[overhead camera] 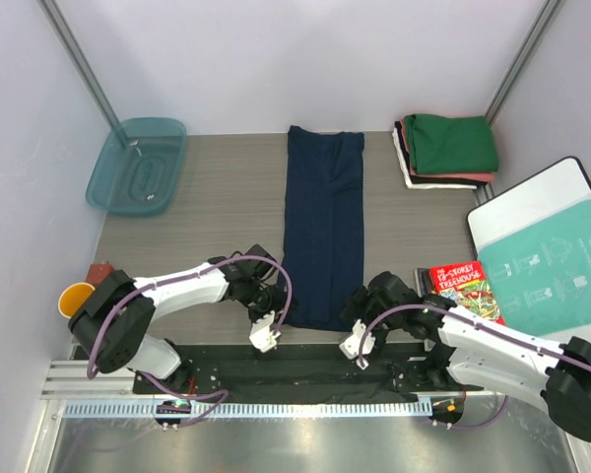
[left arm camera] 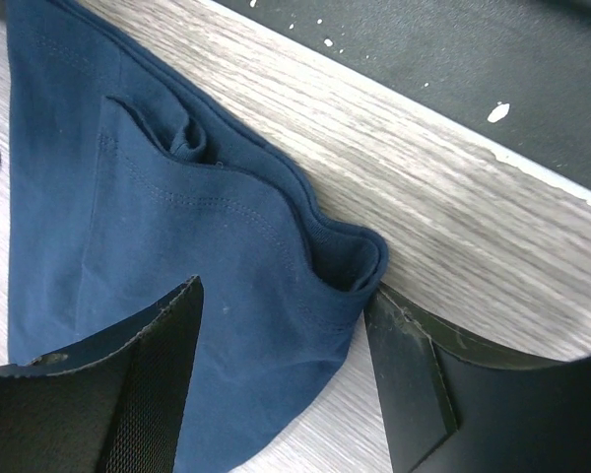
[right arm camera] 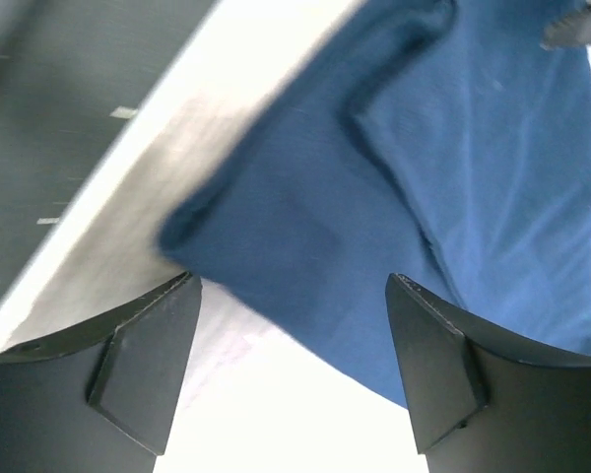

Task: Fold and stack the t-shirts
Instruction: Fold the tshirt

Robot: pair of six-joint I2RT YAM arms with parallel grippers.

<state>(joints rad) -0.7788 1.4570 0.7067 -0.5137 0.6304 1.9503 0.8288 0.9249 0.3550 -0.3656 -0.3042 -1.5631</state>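
1. Risk: pinching only one layer would skew the fold.
2. The dark navy cloth t-shirt (overhead camera: 322,227) lies flat, a long strip on the worktop (overhead camera: 227,197).
3. Both the left tool (left arm camera: 286,325) and the right tool (right arm camera: 291,315) gape over its near corners, holding nothing.

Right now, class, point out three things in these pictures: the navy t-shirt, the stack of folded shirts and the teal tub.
navy t-shirt (overhead camera: 322,229), top external view, middle of the long folded strip.
stack of folded shirts (overhead camera: 451,144), top external view, centre of the green shirt on top.
teal tub (overhead camera: 105,164), top external view, its left wall.
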